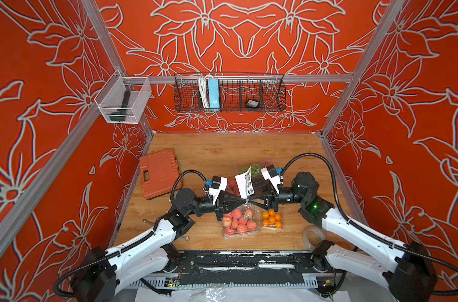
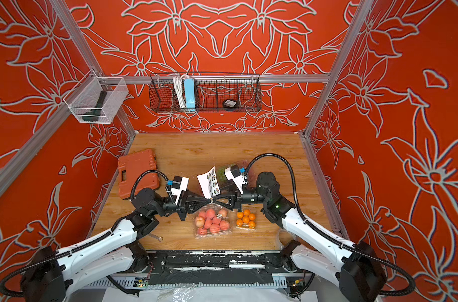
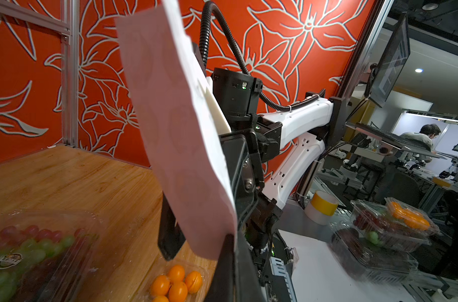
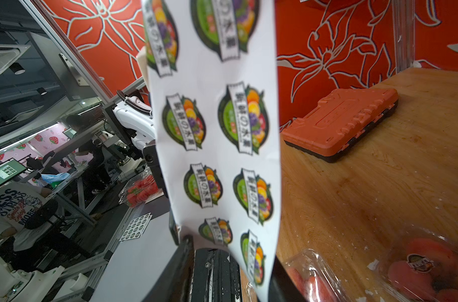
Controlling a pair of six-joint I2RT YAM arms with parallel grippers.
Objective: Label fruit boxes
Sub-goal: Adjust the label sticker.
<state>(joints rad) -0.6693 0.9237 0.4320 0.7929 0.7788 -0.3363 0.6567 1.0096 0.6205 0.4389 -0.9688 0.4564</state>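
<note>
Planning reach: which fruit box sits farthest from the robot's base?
The grape box, with green and dark grapes, behind the raised sticker sheet. The large peach box, small peach box and orange box all lie nearer the base.

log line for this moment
left gripper: shut on sticker sheet | right gripper: open at sheet | large peach box: stickered | orange box: no sticker seen

On my wooden tabletop (image 1: 222,151) I see an orange tool case (image 1: 158,174), a peach punnet (image 1: 239,221), an orange punnet (image 1: 272,221) beside it, and a grape punnet (image 1: 254,167).
</note>
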